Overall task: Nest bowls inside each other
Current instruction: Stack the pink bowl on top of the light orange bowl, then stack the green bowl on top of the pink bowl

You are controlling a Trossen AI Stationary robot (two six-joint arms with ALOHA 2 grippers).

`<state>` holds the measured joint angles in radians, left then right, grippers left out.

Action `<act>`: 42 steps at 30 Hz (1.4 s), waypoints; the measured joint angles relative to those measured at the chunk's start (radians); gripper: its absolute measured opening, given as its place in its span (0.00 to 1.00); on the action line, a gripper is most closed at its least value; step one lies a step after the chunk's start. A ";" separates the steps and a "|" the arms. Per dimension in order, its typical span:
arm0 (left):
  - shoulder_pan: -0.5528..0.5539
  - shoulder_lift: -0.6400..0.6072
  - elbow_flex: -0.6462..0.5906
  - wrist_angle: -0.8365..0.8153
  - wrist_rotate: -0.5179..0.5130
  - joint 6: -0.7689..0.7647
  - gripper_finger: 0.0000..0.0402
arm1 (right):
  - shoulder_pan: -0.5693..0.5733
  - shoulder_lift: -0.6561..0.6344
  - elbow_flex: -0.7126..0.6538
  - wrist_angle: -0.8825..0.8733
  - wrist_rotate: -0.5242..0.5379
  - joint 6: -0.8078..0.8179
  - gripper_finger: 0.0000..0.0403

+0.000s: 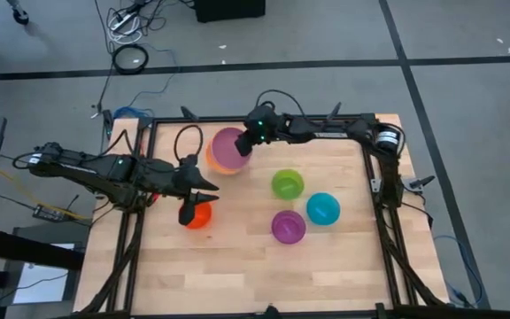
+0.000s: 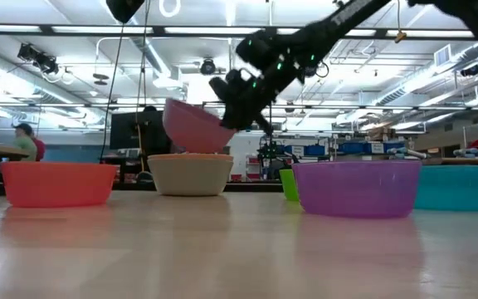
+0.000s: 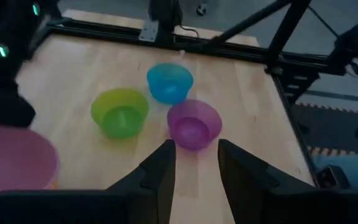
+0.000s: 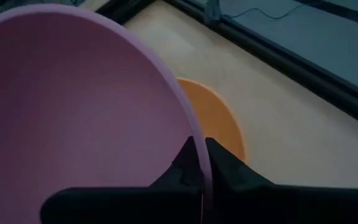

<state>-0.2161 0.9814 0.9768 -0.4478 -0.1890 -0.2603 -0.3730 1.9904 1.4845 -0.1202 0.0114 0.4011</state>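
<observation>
- At the table's left side, the left gripper [image 1: 204, 197] hovers well above the red-orange bowl [image 1: 198, 215], its two fingers [image 3: 161, 167] standing apart with nothing between them; the low view shows that bowl [image 2: 58, 183] sitting flat on the wooden table [image 1: 237, 266]
- Just right of that, toward the far edge, the grey bowl [image 2: 191, 174] sits on the table with an orange bowl [image 1: 212, 162] inside it, only a crescent of orange showing in the high view; in the low view only a thin orange strip shows at the grey rim
- Over that pair the pink bowl [image 1: 229, 149] hangs tilted and clear of the table, its rim raised on the side away from where it is held; the low view shows it [image 2: 191, 126] tipped above the grey bowl, and whether its lowest edge touches the stack below I cannot tell
- The right gripper [image 1: 245, 144] reaches in from the far right corner, and its fingers [image 4: 224, 169] are pinched together on the pink bowl's rim [image 4: 191, 134], one inside and one outside the wall
- Right of centre the green bowl [image 1: 287, 184] sits upright on the table
- Nearer the front edge, the purple bowl [image 1: 288, 226] stands just beside the green one, apart from it
- Farthest right is the blue bowl [image 1: 322, 208], close to both the green and the purple without touching either
</observation>
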 joint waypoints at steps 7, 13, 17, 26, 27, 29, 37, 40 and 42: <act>0.000 0.000 0.000 0.007 -0.029 0.015 0.32 | -0.004 0.043 0.001 0.056 -0.027 -0.044 0.12; 0.000 0.000 0.000 0.008 -0.049 0.021 0.32 | -0.006 0.025 0.000 -0.006 -0.029 -0.029 0.32; 0.000 0.000 0.000 0.000 -0.050 0.020 0.32 | 0.001 0.020 0.000 -0.067 -0.033 -0.034 0.41; 0.000 -0.008 0.001 -0.205 -0.067 -0.050 0.32 | 0.081 -0.093 0.000 -0.556 0.223 -0.131 0.42; 0.000 -0.008 0.001 -0.223 -0.071 -0.058 0.32 | 0.092 -0.108 0.000 -0.628 0.233 -0.114 0.42; 0.000 -0.008 0.000 -0.237 -0.074 -0.063 0.32 | 0.108 -0.133 0.000 -0.779 0.238 -0.067 0.42; 0.000 -0.008 0.001 -0.233 -0.075 -0.060 0.32 | 0.160 -0.147 0.000 -1.066 0.250 0.074 0.44; 0.000 -0.008 0.001 -0.233 -0.075 -0.060 0.32 | 0.175 -0.145 -0.009 -1.046 0.246 0.093 0.44; -0.002 -0.008 0.000 -0.232 -0.075 -0.060 0.32 | 0.179 -0.145 -0.026 -1.020 0.246 0.107 0.44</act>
<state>-0.2176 0.9733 0.9771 -0.6800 -0.2639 -0.3199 -0.1942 1.8454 1.4584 -1.1400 0.2571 0.5081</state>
